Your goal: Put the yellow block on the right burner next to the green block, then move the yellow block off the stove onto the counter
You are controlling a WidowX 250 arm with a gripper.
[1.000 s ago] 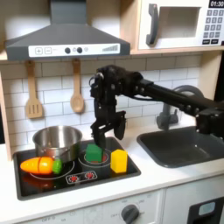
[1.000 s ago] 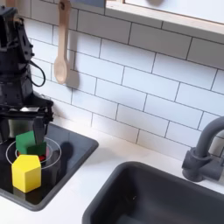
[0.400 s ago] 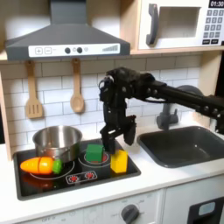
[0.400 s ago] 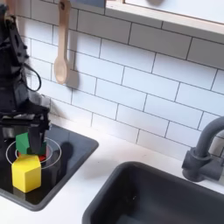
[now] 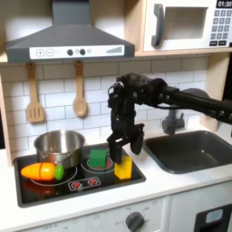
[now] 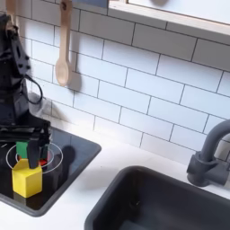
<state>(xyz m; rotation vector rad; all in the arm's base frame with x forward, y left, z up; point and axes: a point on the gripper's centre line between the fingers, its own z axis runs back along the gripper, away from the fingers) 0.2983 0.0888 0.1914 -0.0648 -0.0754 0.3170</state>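
The yellow block [image 5: 123,168] stands just off the right burner of the black stove [image 5: 63,188], close beside the green block [image 5: 96,159]. My gripper [image 5: 124,148] hangs open right over the yellow block, its fingers low near the block's top. In the second exterior view the gripper [image 6: 26,153] sits just above the yellow block [image 6: 27,178] and partly covers the green block [image 6: 20,145] behind it. White counter [image 5: 177,181] runs along the stove's right side.
A steel pot [image 5: 59,145] and a toy carrot [image 5: 41,170] occupy the left burner. The dark sink [image 5: 195,149] and faucet [image 5: 172,118] lie in the first exterior view's right. A spatula [image 5: 34,95] and a wooden spoon [image 5: 80,91] hang on the tiled wall.
The gripper has moved from above the green block toward the first exterior view's right and down, ending over the yellow block. The blocks have not moved.
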